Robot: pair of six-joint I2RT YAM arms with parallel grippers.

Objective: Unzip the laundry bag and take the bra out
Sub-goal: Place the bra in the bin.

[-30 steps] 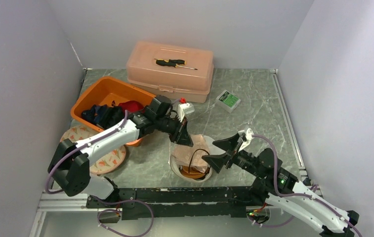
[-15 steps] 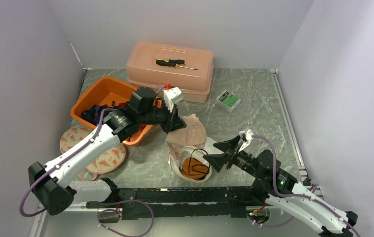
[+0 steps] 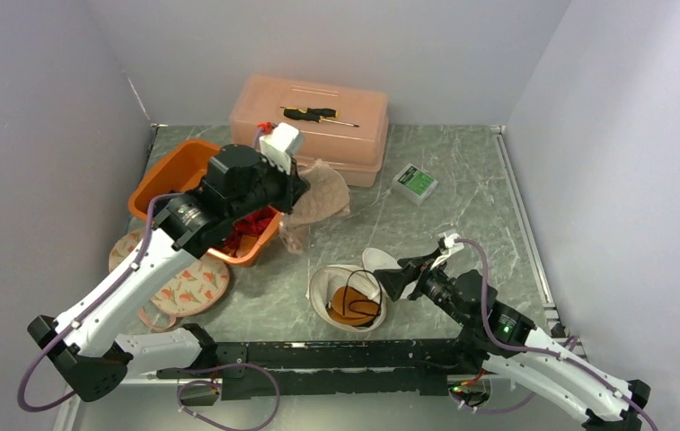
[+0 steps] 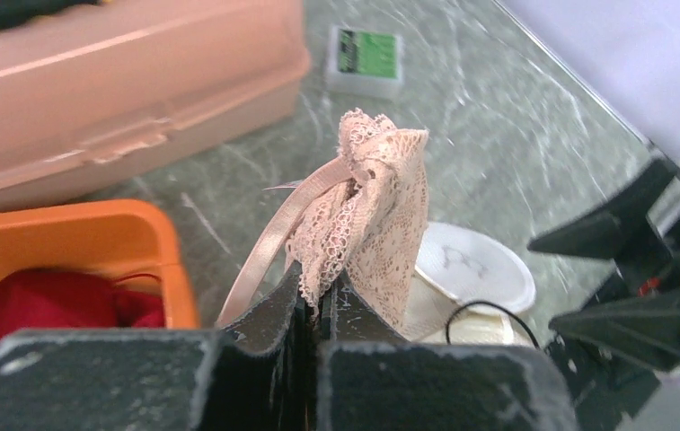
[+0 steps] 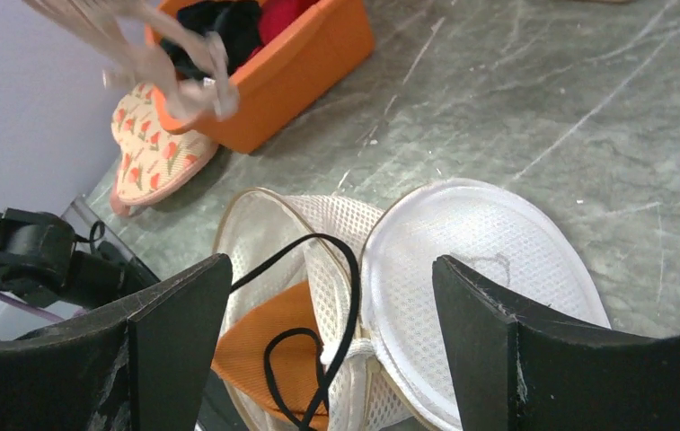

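Note:
The white mesh laundry bag [image 3: 340, 289] lies open near the table's front, its round lid [image 5: 475, 269] flipped to the right. An orange garment [image 5: 269, 337] with a black cord shows inside. My left gripper [image 3: 293, 193] is shut on a beige lace bra [image 3: 318, 191] and holds it in the air beside the orange bin's right end. In the left wrist view the bra [image 4: 376, 206] sticks up from the closed fingers [image 4: 318, 310], a strap hanging to the left. My right gripper [image 3: 390, 280] is open and empty, just right of the bag, its fingers [image 5: 174, 332] spread over the bag's mouth.
An orange bin [image 3: 194, 175] of dark and red clothes stands at the left. A flowered round item [image 3: 194, 285] lies in front of it. A pink toolbox [image 3: 311, 126] with a screwdriver on top is at the back. A small green-topped box [image 3: 415, 182] lies right of it.
My left gripper has lifted the bra out of the bag and carried it up and back-left toward the orange bin. The right gripper has drawn back slightly to the right.

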